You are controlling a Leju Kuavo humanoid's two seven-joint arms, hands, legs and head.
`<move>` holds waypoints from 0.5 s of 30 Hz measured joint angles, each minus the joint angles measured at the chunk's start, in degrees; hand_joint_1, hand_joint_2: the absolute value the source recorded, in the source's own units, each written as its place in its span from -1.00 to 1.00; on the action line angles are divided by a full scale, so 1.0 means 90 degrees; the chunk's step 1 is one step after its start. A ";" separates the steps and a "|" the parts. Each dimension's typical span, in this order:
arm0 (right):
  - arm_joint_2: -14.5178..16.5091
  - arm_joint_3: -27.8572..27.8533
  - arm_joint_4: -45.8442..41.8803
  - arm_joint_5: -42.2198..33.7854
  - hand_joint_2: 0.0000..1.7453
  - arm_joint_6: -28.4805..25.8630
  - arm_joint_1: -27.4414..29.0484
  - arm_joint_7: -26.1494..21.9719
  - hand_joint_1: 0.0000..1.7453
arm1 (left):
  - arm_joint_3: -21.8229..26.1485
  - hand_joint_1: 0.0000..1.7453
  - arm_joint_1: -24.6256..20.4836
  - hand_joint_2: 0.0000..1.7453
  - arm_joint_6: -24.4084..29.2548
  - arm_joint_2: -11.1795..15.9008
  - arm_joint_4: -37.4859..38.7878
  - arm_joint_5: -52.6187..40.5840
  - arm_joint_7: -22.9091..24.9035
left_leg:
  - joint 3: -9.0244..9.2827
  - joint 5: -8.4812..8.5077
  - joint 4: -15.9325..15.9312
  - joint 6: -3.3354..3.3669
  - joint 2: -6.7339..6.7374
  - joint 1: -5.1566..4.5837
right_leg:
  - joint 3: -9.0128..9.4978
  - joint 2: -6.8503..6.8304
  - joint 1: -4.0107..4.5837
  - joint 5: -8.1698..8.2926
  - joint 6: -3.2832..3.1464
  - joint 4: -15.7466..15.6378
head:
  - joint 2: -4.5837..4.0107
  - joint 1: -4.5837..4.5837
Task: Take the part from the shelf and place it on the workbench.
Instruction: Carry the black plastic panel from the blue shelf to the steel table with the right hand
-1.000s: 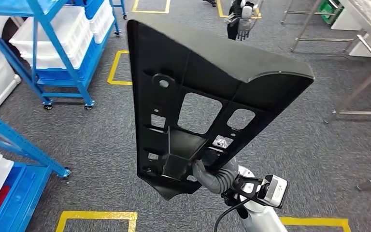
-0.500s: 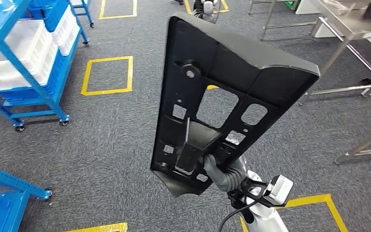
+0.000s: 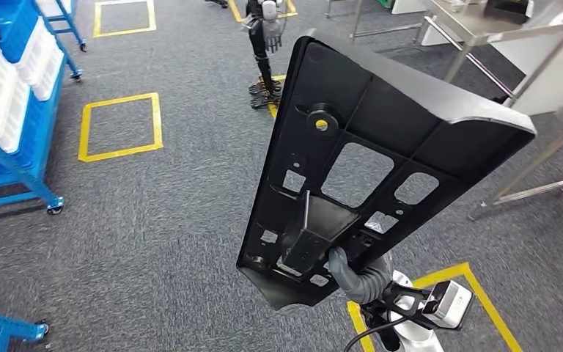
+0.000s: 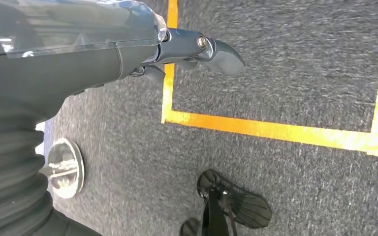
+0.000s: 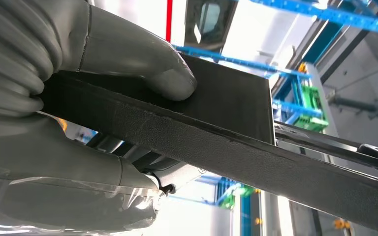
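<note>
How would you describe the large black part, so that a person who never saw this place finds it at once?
Start from the grey carpet floor with yellow taped squares. Above it, in the middle of the head view, the right robot hand grips the lower end of a large flat black plastic panel. Nothing else nearby is black, ribbed and pierced by cut-out windows.

One big black part [image 3: 381, 158] is held up by one right hand [image 3: 348, 268], one left hand [image 4: 197, 49] is seen hanging over the carpet, two full yellow floor squares [image 3: 119, 125] are marked, and one other robot [image 3: 264, 44] is parked further back.
</note>
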 joint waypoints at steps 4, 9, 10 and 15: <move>0.0000 -0.0090 -0.0008 -0.0037 1.00 0.0126 -0.0001 0.0000 1.00 | 0.0004 -1.00 -0.0005 1.00 0.0046 0.0025 -0.0009 0.0029 -0.0040 | 0.0065 -0.0057 0.0001 -0.0052 0.0257 -0.0010 | 0.0499 -0.0240 -0.0033 0.0589 -0.0008 -0.0965 | 0.0000 0.0000; 0.0012 -0.0135 -0.0067 -0.0018 1.00 0.0150 0.0027 0.0001 1.00 | 0.0007 -1.00 -0.0002 1.00 0.0106 0.0089 -0.0041 -0.0009 -0.0060 | 0.0156 -0.0150 0.0010 -0.0240 0.0475 -0.0031 | 0.0915 -0.0327 0.0061 0.0784 -0.0167 -0.1769 | 0.0000 0.0000; 0.0012 -0.0144 -0.0081 -0.0017 1.00 0.0121 0.0052 -0.0001 1.00 | 0.0007 -1.00 -0.0005 1.00 0.0103 0.0101 -0.0047 -0.0015 -0.0069 | 0.0163 -0.0194 0.0048 -0.0276 0.0415 -0.0018 | 0.0934 -0.0267 0.0048 0.0791 -0.0202 -0.1790 | 0.0000 -0.0001; 0.0017 -0.0166 -0.0111 -0.0097 1.00 0.0036 0.0187 0.0001 1.00 | 0.0007 -1.00 0.0053 1.00 0.0082 0.0186 -0.0055 -0.0072 -0.0086 | -0.0607 -0.0989 0.1703 -0.0350 -0.0108 0.0023 | 0.0983 0.0060 0.0032 0.0799 -0.0335 -0.1826 | 0.0000 -0.0002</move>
